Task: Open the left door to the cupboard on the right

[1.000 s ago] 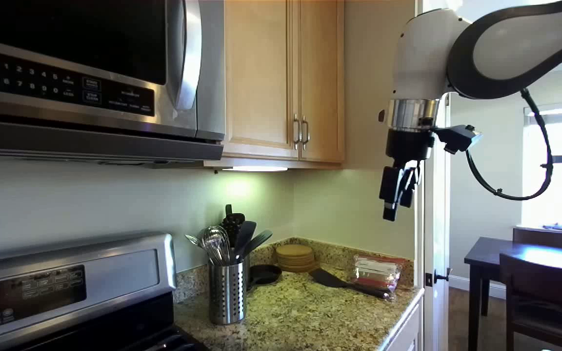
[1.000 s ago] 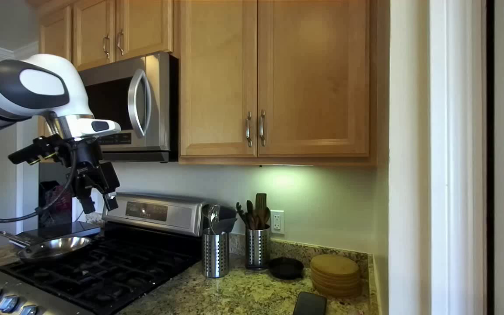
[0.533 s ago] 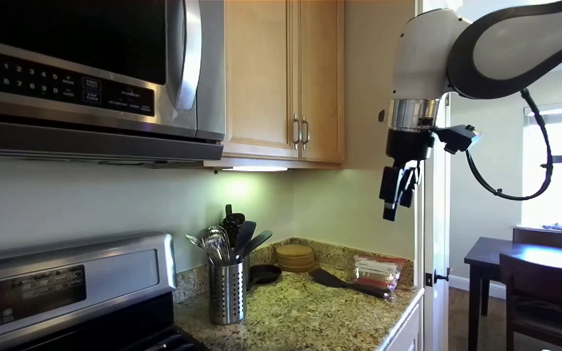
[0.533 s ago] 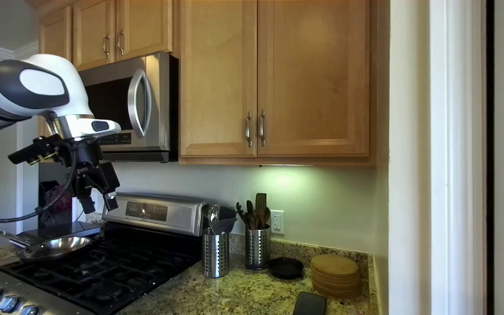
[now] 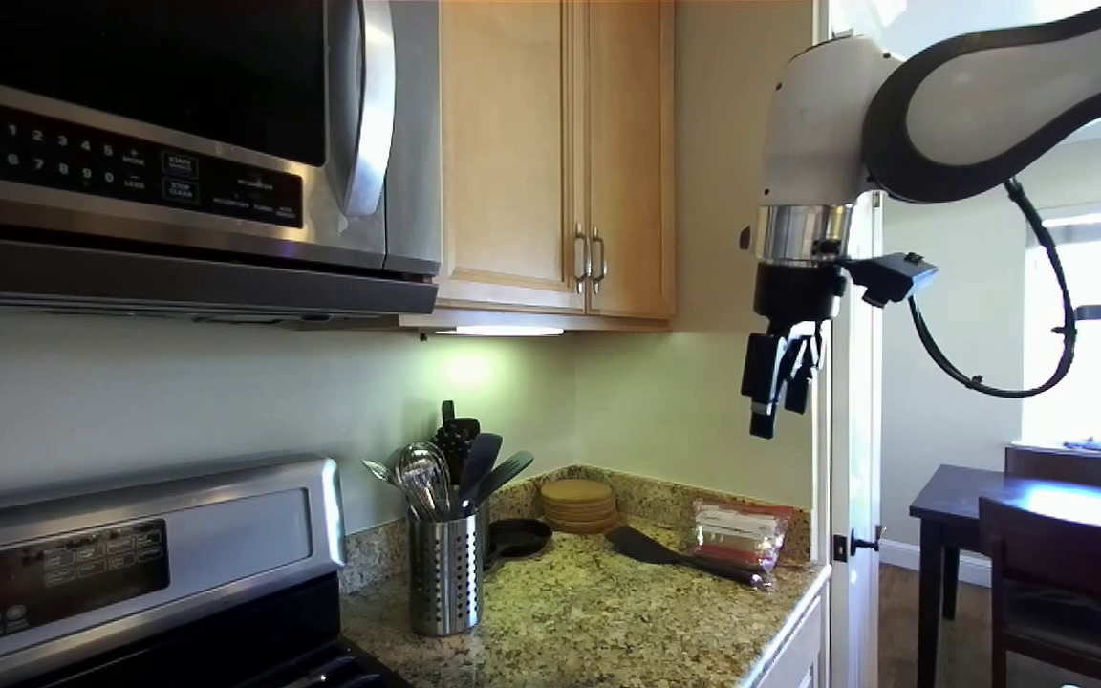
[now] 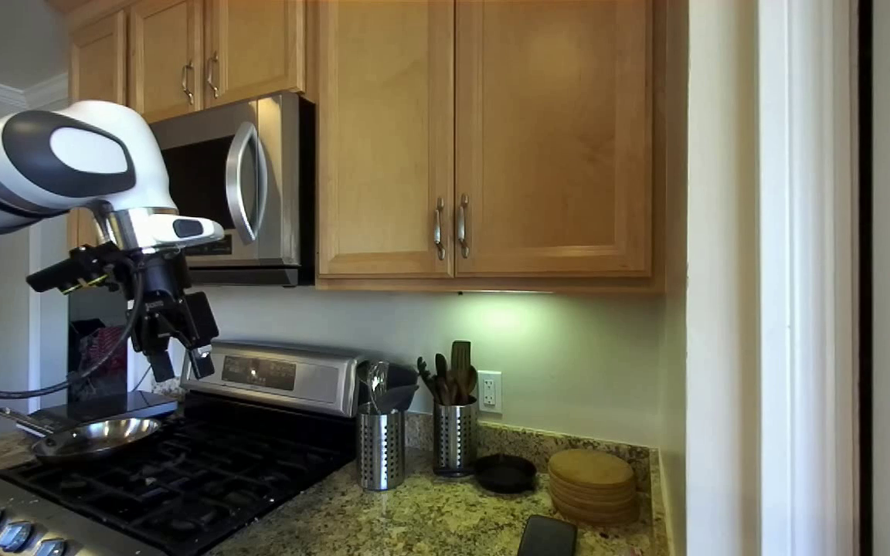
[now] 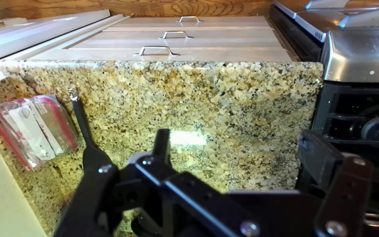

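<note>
The cupboard point(image 6: 491, 283) is a light maple wall cabinet, in both exterior views point(image 5: 550, 319). Its left door point(image 6: 383, 139) is shut flush beside the twin door point(image 6: 553, 139); it also shows at the left of the pair point(image 5: 509, 143). Its slim silver handle point(image 6: 439, 228) stands at its lower right edge and also shows beside the twin's handle point(image 5: 580, 258). My gripper point(image 6: 181, 366) points down, open and empty, well apart from the door and lower than the handle. In the wrist view, the gripper's fingers point(image 7: 234, 138) stand wide apart over the counter; no door shows there.
The microwave point(image 6: 275, 185) juts out left of the cupboard. Below are the stove point(image 6: 182, 463) with a pan point(image 6: 97, 439), utensil holders point(image 6: 381, 452), round boards point(image 6: 592, 486), and a plastic bag point(image 7: 33, 130) with a spatula point(image 7: 86, 128) on the granite counter point(image 7: 192, 98).
In the last half second my arm and gripper have shifted slightly down and a little sideways, rightward in one exterior picture and leftward in another. The gripper stays open and the doors have not moved.
</note>
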`<state>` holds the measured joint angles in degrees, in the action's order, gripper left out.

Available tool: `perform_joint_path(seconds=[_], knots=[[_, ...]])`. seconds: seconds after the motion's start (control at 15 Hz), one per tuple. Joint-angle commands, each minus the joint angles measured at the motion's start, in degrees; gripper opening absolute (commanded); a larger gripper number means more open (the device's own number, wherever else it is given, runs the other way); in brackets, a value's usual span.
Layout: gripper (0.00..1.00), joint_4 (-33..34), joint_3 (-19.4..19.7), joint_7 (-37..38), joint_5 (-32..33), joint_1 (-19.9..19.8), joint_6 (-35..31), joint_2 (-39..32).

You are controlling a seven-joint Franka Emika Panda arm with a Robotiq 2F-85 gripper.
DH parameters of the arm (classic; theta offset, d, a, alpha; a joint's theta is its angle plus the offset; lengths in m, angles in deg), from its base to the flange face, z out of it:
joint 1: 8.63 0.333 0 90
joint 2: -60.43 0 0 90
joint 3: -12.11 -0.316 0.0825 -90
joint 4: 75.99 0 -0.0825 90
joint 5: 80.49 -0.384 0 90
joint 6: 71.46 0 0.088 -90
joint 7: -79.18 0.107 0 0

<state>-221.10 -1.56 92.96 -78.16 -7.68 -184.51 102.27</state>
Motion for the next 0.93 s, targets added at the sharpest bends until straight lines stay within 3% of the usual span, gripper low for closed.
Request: perform_joint_path(seconds=[0.0,0.53,0.87], knots=[[1.00,2.0,3.6,-3.1,0.5,0.4,-1.6,-5.5],[1.00,12.3,7.2,-4.4,4.2,-1.6,-5.4,-18.9],[1.00,17.2,8.2,-2.4,5.3,-2.7,-10.9,-20.6]])
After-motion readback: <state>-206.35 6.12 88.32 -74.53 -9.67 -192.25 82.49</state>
